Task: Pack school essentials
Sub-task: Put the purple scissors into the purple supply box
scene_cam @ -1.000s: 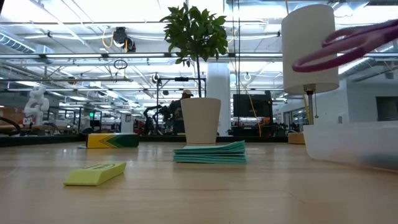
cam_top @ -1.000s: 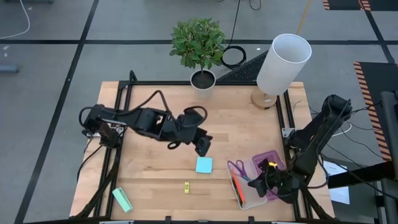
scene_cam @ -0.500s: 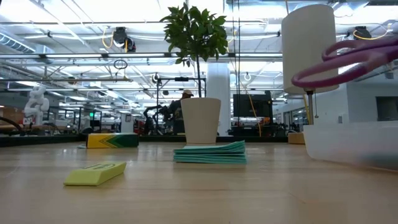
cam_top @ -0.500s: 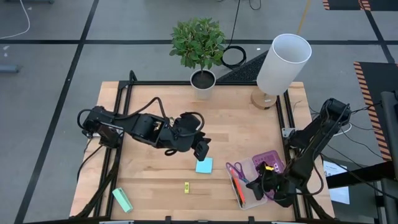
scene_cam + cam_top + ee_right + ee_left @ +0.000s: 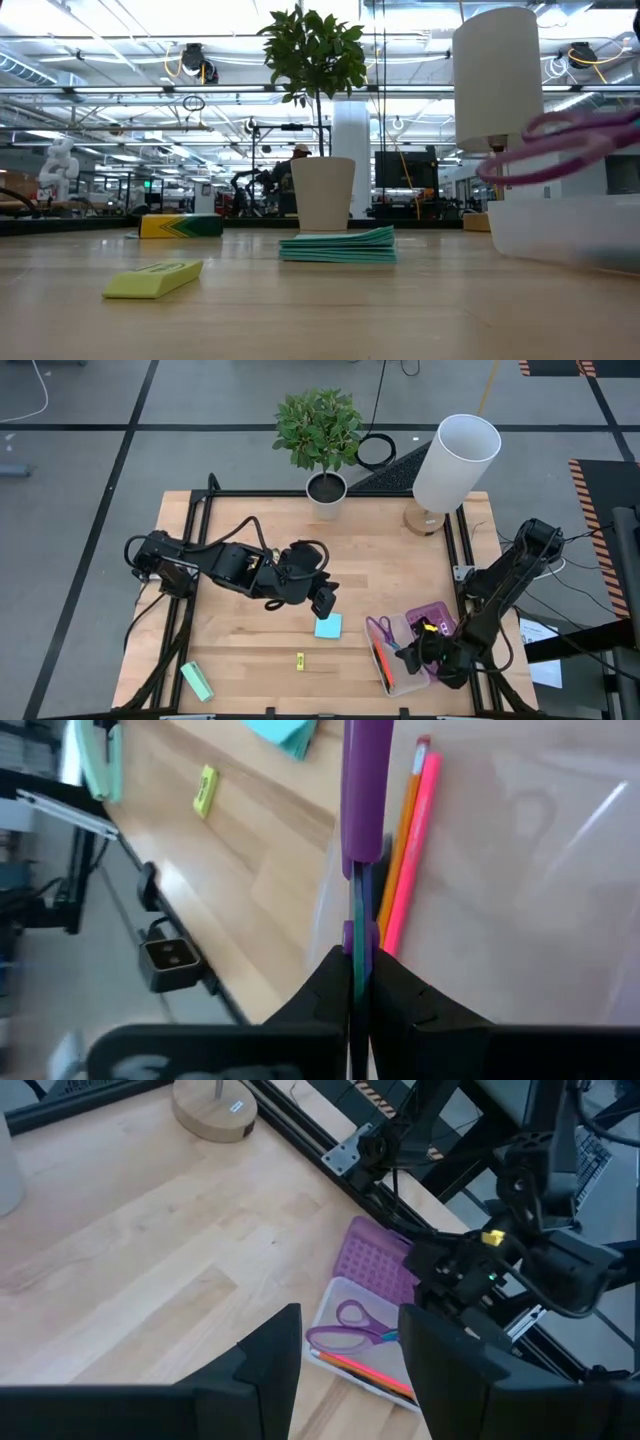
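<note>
Right gripper: I see my right gripper (image 5: 408, 655) at the table's near right corner, over the clear bin (image 5: 415, 685). Its fingers are pressed together on the blades of the purple-handled scissors (image 5: 380, 630).
Scissors: they are held by the blade end, and the purple handles point away from the gripper, out over the bin's rim. In the right wrist view the scissors (image 5: 362, 840) stand on edge between the two dark fingers. In the low view the handles (image 5: 560, 150) hang above the bin wall, not touching it.
Pencils: the orange and red pencils (image 5: 408, 840) lie inside the bin, just beside the scissors.
Bin: clear, with a purple lid (image 5: 438, 618) lying beside it, toward the right arm's base.
Left gripper: my left gripper (image 5: 323, 600) hovers near the table's middle, just beside the light-blue sticky-note pad (image 5: 328, 626). In the left wrist view the fingers (image 5: 265, 1370) stand apart, with nothing between them.
Sticky-note pad: flat on the wood, left of the bin.
Yellow piece: the tiny yellow piece (image 5: 299, 660) lies near the front edge, apart from the pad.
Mint-green block: it (image 5: 197, 681) lies at the near left corner.
Other things: a potted plant (image 5: 320, 435) and a white lamp (image 5: 455, 460) stand at the far edge.
</note>
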Controlling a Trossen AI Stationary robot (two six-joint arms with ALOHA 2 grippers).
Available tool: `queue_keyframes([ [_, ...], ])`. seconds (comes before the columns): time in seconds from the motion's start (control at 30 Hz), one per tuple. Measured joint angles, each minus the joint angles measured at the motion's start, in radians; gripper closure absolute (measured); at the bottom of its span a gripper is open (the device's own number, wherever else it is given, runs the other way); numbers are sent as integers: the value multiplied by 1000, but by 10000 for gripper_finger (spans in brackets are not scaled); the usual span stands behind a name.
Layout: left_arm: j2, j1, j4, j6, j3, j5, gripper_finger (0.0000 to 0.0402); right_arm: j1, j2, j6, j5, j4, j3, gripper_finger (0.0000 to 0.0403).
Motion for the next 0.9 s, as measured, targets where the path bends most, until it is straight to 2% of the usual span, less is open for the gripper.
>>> queue_keyframes([
  [0.23, 0, 0, 0, 3, 0, -16, 231, 10, 0, 5, -53, 178, -87, 394],
  [0.67, 0, 0, 1, 2, 0, -29, 231, 25, 0, 77, -56, 183, -100, 394],
  [0.8, 0, 0, 1, 2, 0, -44, 231, 30, 0, 104, -83, 137, -100, 393],
  [0.9, 0, 0, 1, 2, 0, -44, 231, 30, 0, 107, -80, 128, -100, 382],
])
